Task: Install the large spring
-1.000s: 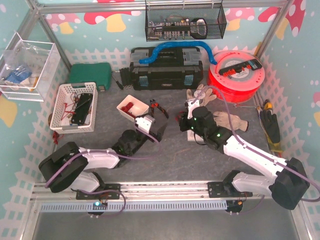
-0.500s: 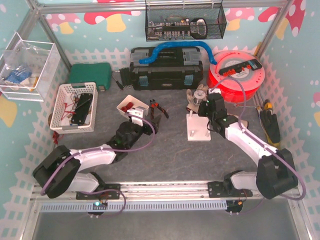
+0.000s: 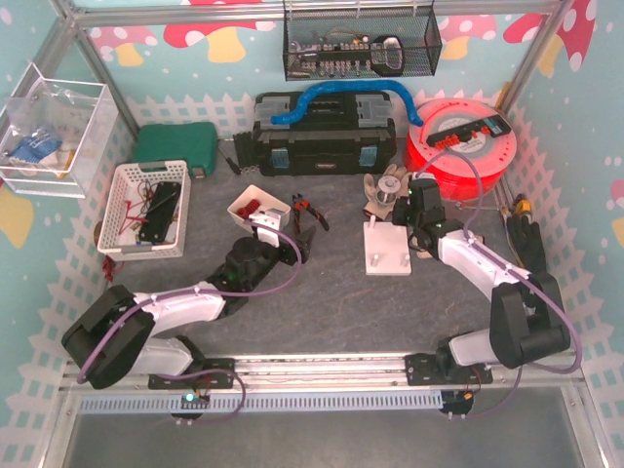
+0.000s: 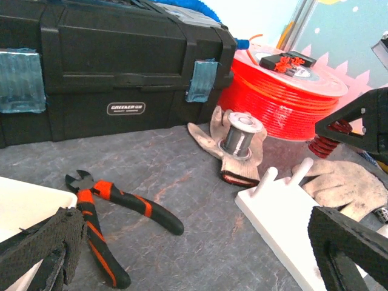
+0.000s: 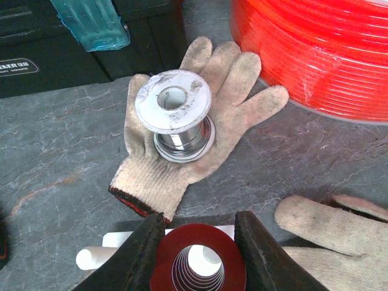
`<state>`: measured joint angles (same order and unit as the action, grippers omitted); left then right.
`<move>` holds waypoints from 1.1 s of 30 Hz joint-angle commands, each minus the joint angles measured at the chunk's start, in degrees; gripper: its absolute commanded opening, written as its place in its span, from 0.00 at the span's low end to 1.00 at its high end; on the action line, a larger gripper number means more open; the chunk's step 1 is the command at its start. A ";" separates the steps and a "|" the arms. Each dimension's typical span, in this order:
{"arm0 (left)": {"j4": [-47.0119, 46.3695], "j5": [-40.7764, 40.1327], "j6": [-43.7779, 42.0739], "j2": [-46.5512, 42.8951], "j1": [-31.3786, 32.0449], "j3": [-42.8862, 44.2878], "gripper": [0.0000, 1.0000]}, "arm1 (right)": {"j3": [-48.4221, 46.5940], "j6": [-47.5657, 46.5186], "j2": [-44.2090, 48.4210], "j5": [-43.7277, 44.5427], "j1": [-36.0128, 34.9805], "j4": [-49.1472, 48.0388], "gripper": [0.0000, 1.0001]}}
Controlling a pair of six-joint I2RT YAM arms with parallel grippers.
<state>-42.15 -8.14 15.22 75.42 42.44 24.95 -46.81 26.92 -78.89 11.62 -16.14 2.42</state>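
The large red spring (image 5: 202,260) is tilted between the fingers of my right gripper (image 5: 200,257), which is shut on it. A white peg shows through its bore. In the left wrist view the spring (image 4: 323,146) hangs above the right end of the white peg board (image 4: 291,215), near its two pegs (image 4: 267,179). In the top view my right gripper (image 3: 413,222) is over the board's (image 3: 386,258) far right corner. My left gripper (image 4: 194,254) is open and empty, over the mat left of the board, also seen in the top view (image 3: 285,246).
Orange-handled pliers (image 4: 115,206) lie left of the board. A work glove with a wire spool (image 5: 176,115) lies just beyond it, and another glove (image 4: 342,185) to its right. A red filament reel (image 3: 458,146), black toolbox (image 3: 322,136), small white tray (image 3: 255,210) and white basket (image 3: 146,210) stand around.
My right gripper has carried the spring from the board's near left side to its far right corner. My left gripper has drawn back a little to the left.
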 commanded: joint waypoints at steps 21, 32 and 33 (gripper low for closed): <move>0.62 0.32 -0.41 -1.58 -0.25 0.16 0.99 | 1.48 -0.11 -4.78 -1.37 1.73 -5.91 0.00; 0.67 0.32 -0.53 -1.89 -0.25 0.14 0.99 | 1.62 -0.93 -5.11 -0.39 1.73 -5.75 0.00; 0.71 0.32 -0.54 -1.92 -0.25 0.10 0.99 | 1.63 -0.90 -4.88 -0.64 1.73 -5.61 0.00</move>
<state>-42.02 -7.92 14.96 74.43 42.44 24.95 -46.11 26.61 -83.57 9.91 -14.66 -3.42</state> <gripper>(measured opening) 0.990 0.304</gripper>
